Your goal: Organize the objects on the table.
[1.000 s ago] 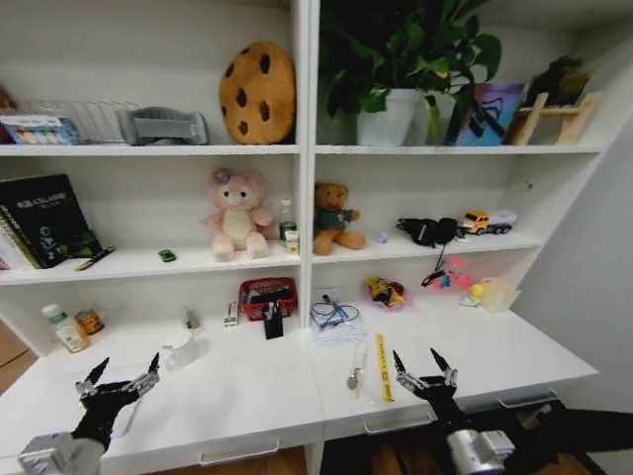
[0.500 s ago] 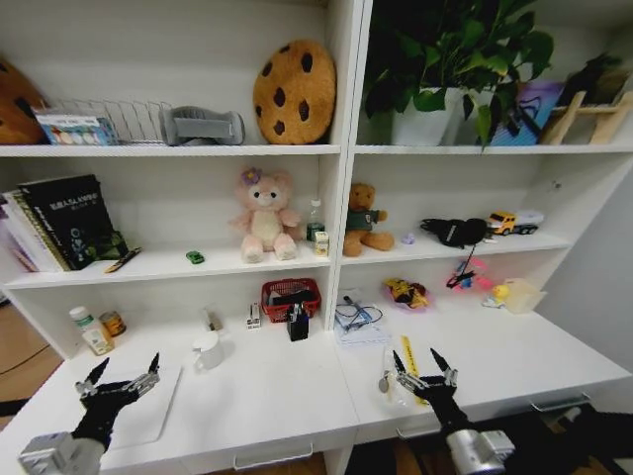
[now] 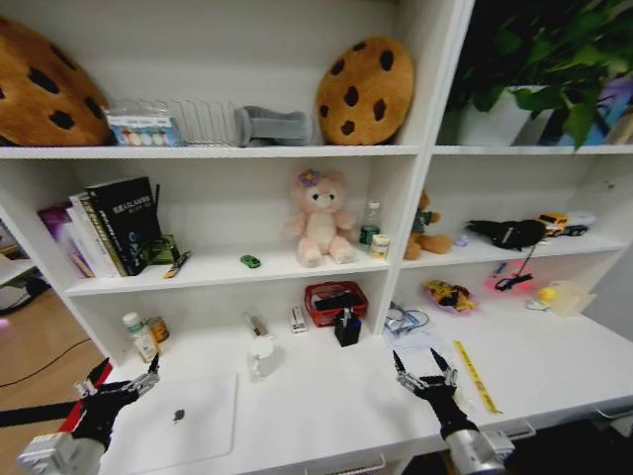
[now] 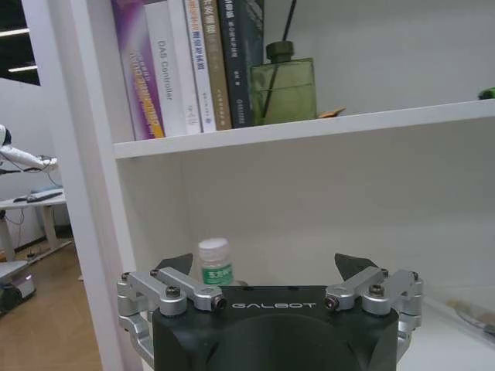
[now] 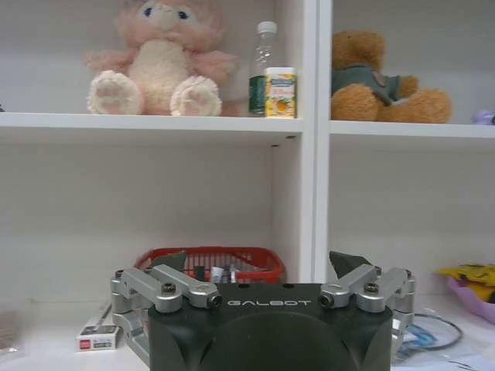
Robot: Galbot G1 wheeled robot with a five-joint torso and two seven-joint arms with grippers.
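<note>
A silver laptop (image 3: 173, 421) lies shut on the white table (image 3: 326, 406) at the front left. My left gripper (image 3: 126, 368) hovers open at the laptop's left edge, also seen as the left gripper (image 4: 264, 267) with nothing between its fingers. My right gripper (image 3: 423, 364) stands open over bare table right of centre, and as the right gripper (image 5: 267, 263) it faces the shelf. A tiny green toy car (image 3: 250, 261) and a pen (image 3: 178, 264) lie on the middle shelf. A clear bottle (image 3: 369, 226) stands beside the pink plush.
On the table's back stand a small white-capped bottle (image 3: 138, 336), a white mug (image 3: 262, 356), a red basket (image 3: 335, 302), a black holder (image 3: 347, 327) and a coiled cable (image 3: 406, 319). A yellow ruler (image 3: 475, 376) lies at the right. Books (image 3: 114, 228) fill the left shelf.
The whole picture has shifted right, so the camera has turned left. The laptop has come fully into view. Both grippers hold the same open pose.
</note>
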